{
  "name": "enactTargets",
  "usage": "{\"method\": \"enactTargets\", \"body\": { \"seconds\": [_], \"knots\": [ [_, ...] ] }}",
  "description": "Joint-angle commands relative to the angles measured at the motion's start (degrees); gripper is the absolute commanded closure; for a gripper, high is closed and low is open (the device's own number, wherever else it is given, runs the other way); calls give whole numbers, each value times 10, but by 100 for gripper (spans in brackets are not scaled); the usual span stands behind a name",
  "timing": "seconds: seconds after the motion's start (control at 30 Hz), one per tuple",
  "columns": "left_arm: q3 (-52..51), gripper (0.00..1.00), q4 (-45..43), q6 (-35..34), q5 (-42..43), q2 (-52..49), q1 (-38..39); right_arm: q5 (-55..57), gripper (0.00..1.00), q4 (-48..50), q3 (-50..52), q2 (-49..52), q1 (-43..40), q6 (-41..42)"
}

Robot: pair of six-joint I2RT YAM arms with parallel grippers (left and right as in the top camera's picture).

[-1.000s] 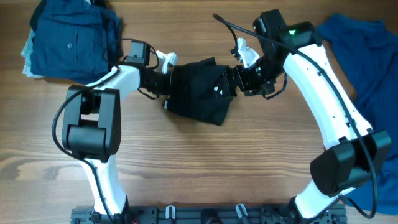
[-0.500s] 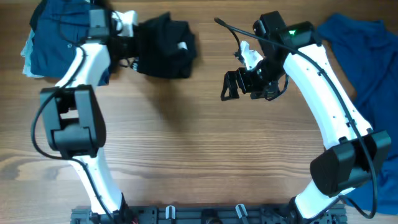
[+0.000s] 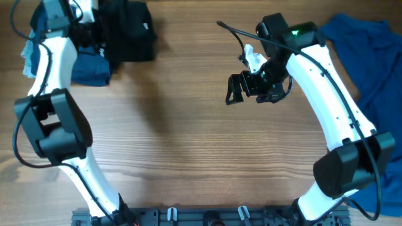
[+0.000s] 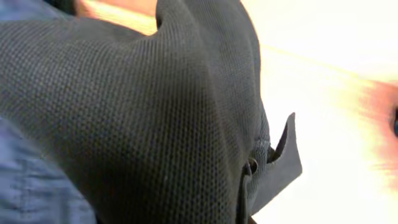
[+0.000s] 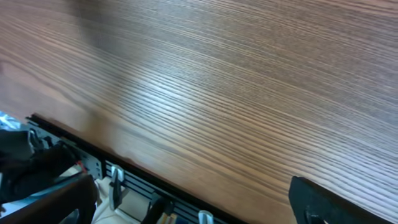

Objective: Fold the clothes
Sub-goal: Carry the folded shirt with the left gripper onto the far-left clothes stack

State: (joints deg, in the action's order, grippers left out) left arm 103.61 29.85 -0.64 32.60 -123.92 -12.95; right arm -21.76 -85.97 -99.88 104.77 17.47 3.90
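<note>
— Where is your black garment [image 3: 129, 31]?
— Just to the right of the navy pile [image 3: 91, 68], with its edge overlapping the pile. From overhead you cannot tell whether it rests there or hangs a little above.

— And your left gripper [image 3: 99, 28]?
— Over the pile, pinching the black garment by the edge nearest the pile. In your wrist view the knit cloth fills about half the picture and hides the fingers.

— The right gripper [image 3: 232, 90]?
— Well to the right of the pile, above bare table [image 3: 188, 157]. Its fingers are spread wide and there is nothing between them.

— Anything else of yours to fold?
— A blue garment [image 3: 370, 56] lies farthest from the pile, beyond your right arm, loose and rumpled.
</note>
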Motion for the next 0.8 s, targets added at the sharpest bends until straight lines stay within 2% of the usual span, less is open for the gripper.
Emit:
{"method": "enactTargets", "body": {
  "seconds": [0.0,0.07,0.1,0.37,0.53,0.7,0.77],
  "knots": [
    [46,96,11,15,7,2,-24,15,0,-2,3,-11,3,8],
    [49,96,11,15,7,2,-33,15,0,-2,3,-11,3,8],
    [49,93,11,15,7,2,-39,15,0,-2,3,-11,3,8],
    [49,92,3,19,-19,2,-94,21,0,-2,3,-11,3,8],
    [49,89,-14,20,-30,2,-135,21,1,-12,3,-11,3,12],
    [48,79,-44,19,-67,1,-163,23,1,-17,3,-11,3,26],
    [48,65,-63,19,-77,-2,-166,23,1,-17,3,-11,3,28]
  ]
}}
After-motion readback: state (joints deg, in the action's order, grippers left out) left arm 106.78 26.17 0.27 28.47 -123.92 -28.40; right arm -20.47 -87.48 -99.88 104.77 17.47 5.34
